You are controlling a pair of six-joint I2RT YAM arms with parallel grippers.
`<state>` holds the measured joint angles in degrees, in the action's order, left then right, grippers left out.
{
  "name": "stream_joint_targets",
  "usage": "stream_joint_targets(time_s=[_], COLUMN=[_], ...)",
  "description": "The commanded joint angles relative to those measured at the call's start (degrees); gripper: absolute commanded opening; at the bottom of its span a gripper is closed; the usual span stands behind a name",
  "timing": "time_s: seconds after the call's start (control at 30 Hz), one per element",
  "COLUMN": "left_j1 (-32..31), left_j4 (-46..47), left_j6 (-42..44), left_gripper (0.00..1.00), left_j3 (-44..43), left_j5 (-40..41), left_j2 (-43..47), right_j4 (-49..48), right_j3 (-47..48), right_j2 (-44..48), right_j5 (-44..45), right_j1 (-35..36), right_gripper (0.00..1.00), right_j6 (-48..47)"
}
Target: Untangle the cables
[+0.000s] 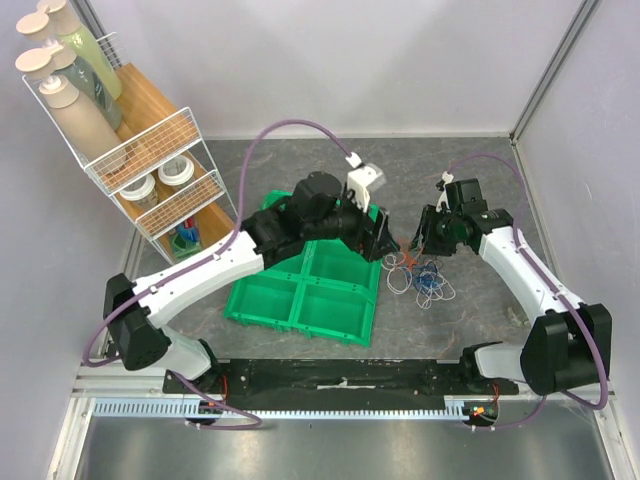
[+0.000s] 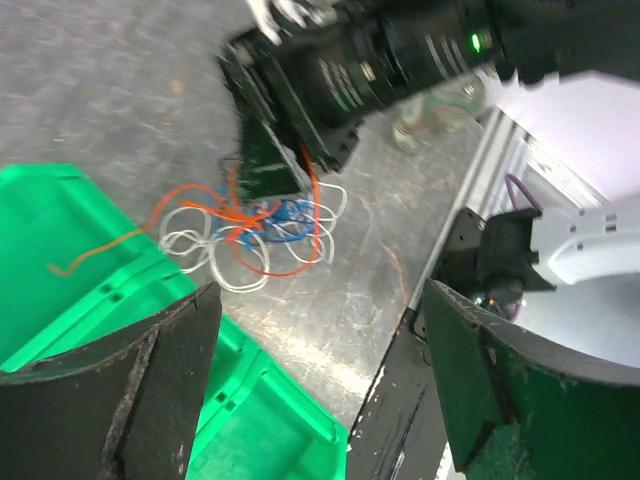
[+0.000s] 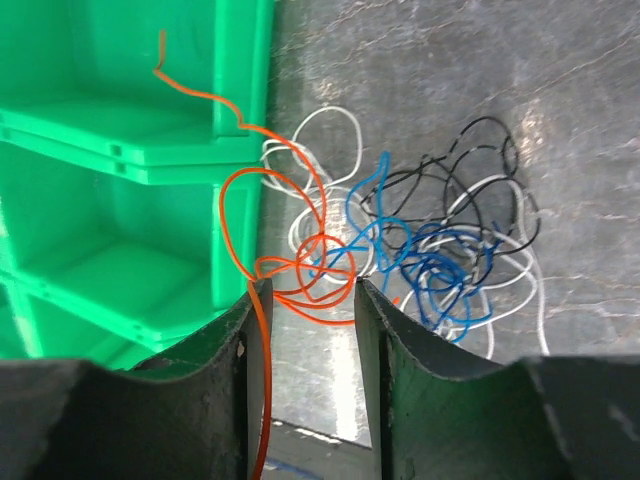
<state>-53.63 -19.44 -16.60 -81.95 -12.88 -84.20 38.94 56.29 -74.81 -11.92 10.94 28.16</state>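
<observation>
A tangle of orange, blue, white and black cables (image 1: pixel 420 275) lies on the grey table just right of the green tray (image 1: pixel 262 300). In the right wrist view the orange cable (image 3: pixel 238 190) loops from the tray's rim into the knot, next to the blue cable (image 3: pixel 440 275), the white cable (image 3: pixel 330 125) and the black cable (image 3: pixel 480 150). My right gripper (image 3: pixel 305 288) is open just above the orange loops, and one orange strand runs along its left finger (image 3: pixel 240 370). My left gripper (image 2: pixel 320 330) is wide open and empty over the tray's corner, near the tangle (image 2: pixel 250 225).
The tray has several compartments and lies under the left arm. A white wire rack (image 1: pixel 150 170) with bottles and jars stands at the back left. The right arm's wrist (image 2: pixel 340 80) hangs over the tangle in the left wrist view. The table's front rail (image 1: pixel 330 385) lies near the bases.
</observation>
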Motion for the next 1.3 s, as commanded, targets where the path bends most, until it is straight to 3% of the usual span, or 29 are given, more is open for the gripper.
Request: stream_joint_targets(time_s=[0.0, 0.1, 0.33, 0.43, 0.6, 0.67, 0.7, 0.8, 0.87, 1.03, 1.13, 1.27], left_j1=[-3.7, -5.5, -6.3, -6.3, -6.2, -6.3, -6.3, -6.4, -6.3, -6.6, -6.5, -6.5], left_j4=[14.0, 17.2, 17.6, 15.7, 15.1, 16.1, 16.1, 14.6, 14.3, 14.4, 13.7, 10.9], left_j6=[2.7, 5.5, 7.5, 7.5, 10.6, 10.7, 10.3, 9.7, 9.0, 7.6, 6.6, 6.4], left_gripper=[0.84, 0.84, 0.85, 0.66, 0.46, 0.23, 0.12, 0.04, 0.02, 0.02, 0.02, 0.02], left_j3=[6.5, 9.4, 5.2, 3.7, 2.2, 1.6, 1.3, 1.0, 3.0, 9.1, 10.4, 7.6], left_j5=[-10.0, -7.8, -9.6, -6.7, -4.3, -4.1, -3.5, -5.6, -8.3, -12.9, -14.4, -12.7], left_j2=[-0.8, -3.9, -10.9, -14.1, -16.7, -17.2, -17.6, -17.4, -16.2, -11.5, -9.2, -6.4], right_j4=[4.0, 6.3, 9.2, 9.4, 10.1, 10.1, 10.1, 10.1, 10.2, 10.0, 9.8, 10.4], right_j3=[3.6, 4.7, 6.1, 6.5, 7.8, 8.0, 8.1, 10.2, 12.4, 17.6, 19.4, 17.9], right_j2=[1.3, 1.9, 3.2, 3.4, 4.1, 4.1, 4.1, 3.8, 3.0, 0.8, -0.3, 0.5], right_j5=[-4.2, -4.9, -3.6, -4.1, -4.3, -4.9, -5.2, -4.9, -4.1, -0.9, 0.1, 6.5], right_j1=[0.1, 0.1, 0.1, 0.1, 0.1, 0.1, 0.1, 0.0, -0.1, -1.2, -3.2, -6.0], right_gripper=[0.42, 0.41, 0.41, 0.42, 0.42, 0.44, 0.46, 0.64, 0.73, 0.84, 0.84, 0.85], right_j6=[7.6, 11.0, 12.7, 13.1, 13.1, 13.0, 12.9, 11.0, 9.9, 10.7, 11.2, 4.6])
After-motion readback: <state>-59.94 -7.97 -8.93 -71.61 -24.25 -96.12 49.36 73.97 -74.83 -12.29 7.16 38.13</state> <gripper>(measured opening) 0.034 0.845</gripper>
